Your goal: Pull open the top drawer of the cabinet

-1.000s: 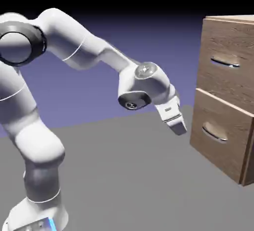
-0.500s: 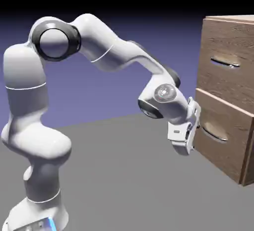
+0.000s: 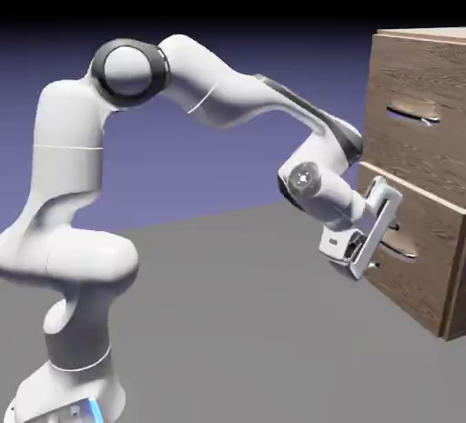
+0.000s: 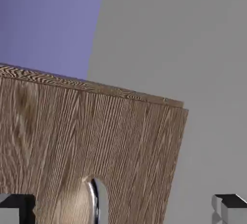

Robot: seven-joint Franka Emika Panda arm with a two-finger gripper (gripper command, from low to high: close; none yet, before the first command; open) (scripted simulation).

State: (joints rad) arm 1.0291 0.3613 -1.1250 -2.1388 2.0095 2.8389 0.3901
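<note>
Jaws [image 4: 123, 208] spread wide and empty, near the lower drawer [image 3: 419, 239], and the top drawer [image 3: 414, 112] remains shut, gripping and pulling all to come

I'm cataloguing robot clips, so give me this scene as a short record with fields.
cabinet: brown wood grain, two drawers stacked
top drawer: shut; curved silver handle, nothing on it
bottom drawer: shut
hand: open, in front of the bottom drawer
held: nothing
task status: top drawer not yet opened
</note>
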